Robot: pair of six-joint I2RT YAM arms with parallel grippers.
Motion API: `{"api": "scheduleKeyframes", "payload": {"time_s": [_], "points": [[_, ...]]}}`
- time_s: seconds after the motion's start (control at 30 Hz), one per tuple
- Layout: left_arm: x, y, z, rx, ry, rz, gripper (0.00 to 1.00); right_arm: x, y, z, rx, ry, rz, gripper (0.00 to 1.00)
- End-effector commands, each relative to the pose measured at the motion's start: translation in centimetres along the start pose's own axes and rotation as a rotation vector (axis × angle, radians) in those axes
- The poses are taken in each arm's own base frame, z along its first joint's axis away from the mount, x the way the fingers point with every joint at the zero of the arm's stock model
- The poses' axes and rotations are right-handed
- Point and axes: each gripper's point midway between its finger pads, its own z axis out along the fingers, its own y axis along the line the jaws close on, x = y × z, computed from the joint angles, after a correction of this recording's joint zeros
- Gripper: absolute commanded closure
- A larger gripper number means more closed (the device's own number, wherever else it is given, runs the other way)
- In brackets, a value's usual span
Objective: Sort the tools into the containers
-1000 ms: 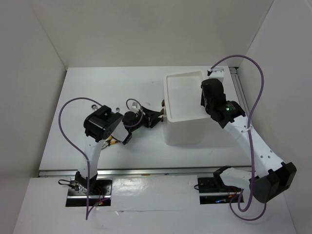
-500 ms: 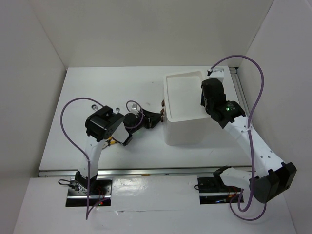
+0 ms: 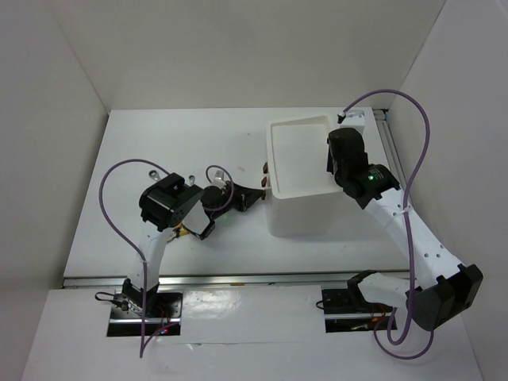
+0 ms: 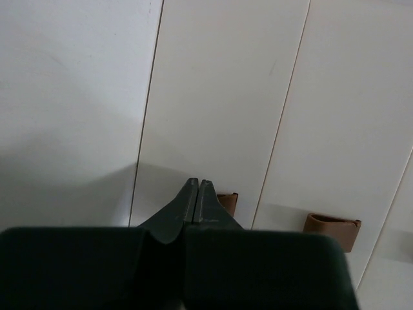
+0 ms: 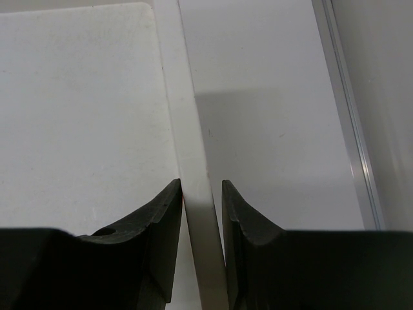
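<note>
- Up close, the left gripper (image 4: 197, 188) is pressed fully together, fingertip against fingertip, with nothing caught between them.
- Its tips sit right in front of the drawer fronts (image 4: 213, 97) of the white box unit (image 3: 305, 213), just beside one small brown handle (image 4: 228, 201). Whether they touch that handle cannot be told.
- A second handle (image 4: 332, 231) sits on the next drawer front, to the right in the left wrist view.
- The right gripper (image 5: 201, 183) straddles the right-hand rim of the top tray (image 3: 302, 155), one finger inside and one outside, clamped narrowly onto that rim.
- From above, the box unit stands on the right half of the table (image 3: 182, 135), its drawer fronts facing left toward the left arm.
- The tools in view lie left of the box, near the left arm. One small silver tool (image 3: 151, 170) and another silver piece (image 3: 190, 178) rest on the open table, too small to name surely.
- A yellow-handled tool (image 3: 182, 231) is mostly hidden beneath that arm, well apart from the box.
</note>
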Motion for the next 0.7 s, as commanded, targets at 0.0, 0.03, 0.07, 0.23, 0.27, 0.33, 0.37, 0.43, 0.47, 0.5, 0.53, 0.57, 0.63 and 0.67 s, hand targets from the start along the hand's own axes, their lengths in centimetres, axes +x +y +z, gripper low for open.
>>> {"api": "scheduleKeyframes", "payload": {"time_s": [0.0,0.03,0.07,0.23,0.27,0.33,0.37,0.43,0.47,0.5,0.53,0.57,0.63,0.67], "points": [[3.3,-2.8,-1.3,0.156,0.124,-0.002,1.00,-1.2,-2.3,-0.9,0.090,-0.045,0.049,0.94],[3.3,-2.8,-1.3,0.157,0.124,-0.002,1.00,-1.2,-2.3,-0.9,0.090,-0.045,0.049,0.94],[3.3,-3.1,-1.3,0.169,0.125,0.003,1.00,-1.2,-2.3,-0.9,0.090,-0.045,0.049,0.94],[3.4,-2.4,-2.2,0.144,0.111,0.025,1.00,-1.2,-2.3,-0.9,0.090,-0.045,0.049,0.94],[3.1,-2.3,-2.5,0.132,0.100,0.021,1.00,-1.2,-2.3,-0.9,0.090,-0.045,0.049,0.94],[2.0,-1.7,-3.3,0.092,0.062,0.029,1.00,-1.2,-2.3,-0.9,0.090,-0.045,0.049,0.94],[1.6,-1.6,-3.6,0.082,0.050,0.035,1.00,-1.2,-2.3,-0.9,0.090,-0.045,0.049,0.94],[0.3,-1.3,-4.4,0.056,0.014,0.039,1.00,-1.2,-2.3,-0.9,0.090,-0.045,0.049,0.94],[0.0,-1.5,-4.7,0.053,0.011,0.063,1.00,-1.5,-2.1,-1.1,0.078,-0.050,0.054,0.94],[-0.4,-1.4,-5.0,0.041,0.000,0.057,1.00,-1.5,-2.1,-1.1,0.078,-0.050,0.054,0.94],[-1.1,-0.8,-5.4,0.023,-0.012,0.057,1.00,-1.5,-2.1,-1.1,0.078,-0.050,0.054,0.94],[-1.5,-1.3,-5.5,0.033,-0.022,0.069,1.00,-1.5,-2.1,-1.1,0.078,-0.050,0.054,0.94],[-2.4,-1.1,-6.1,0.025,-0.032,0.062,1.00,-1.5,-2.1,-1.1,0.078,-0.050,0.054,0.94],[-2.8,-0.8,-6.4,0.024,-0.042,0.050,1.00,-1.5,-2.1,-1.1,0.078,-0.050,0.054,0.94]]}}
